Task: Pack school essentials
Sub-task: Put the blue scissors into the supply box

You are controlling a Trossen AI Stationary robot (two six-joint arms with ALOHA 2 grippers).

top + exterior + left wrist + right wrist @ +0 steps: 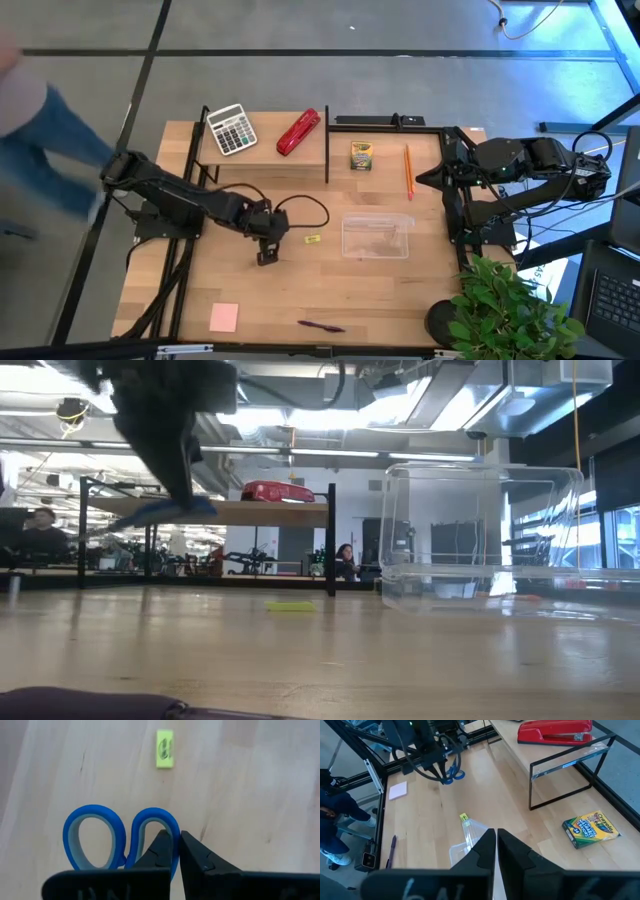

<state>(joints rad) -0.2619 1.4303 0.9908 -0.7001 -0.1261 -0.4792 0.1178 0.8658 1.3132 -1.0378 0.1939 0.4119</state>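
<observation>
My left gripper (266, 250) is left of the table's middle, shut on the blue-handled scissors (120, 837). In the low view they hang above the tabletop (165, 510). The tiny yellow block (313, 238) lies flat just to their right, and a clear plastic box (377, 236) stands beyond it. The yellow-green crayon box (361, 156) and orange pencil (408, 170) lie at the far right. The pink sticky-note pad (224, 317) and dark purple pen (322, 326) lie near the near edge. My right gripper (496, 840) waits shut, high over the right edge. My left gripper pinches the rim of one blue handle loop (169, 824) between its two fingers, coming from above and pointing down. The second loop (92, 837) sticks out free beside the fingers. The scissors are lifted clear of the table; their blades are hidden under the gripper.
A raised shelf on a black frame (262, 152) at the far left carries the grey-white calculator (232, 129) and red stapler (298, 132). A potted plant (510, 305) stands at the near right corner. A person (45, 130) moves past the table's left side.
</observation>
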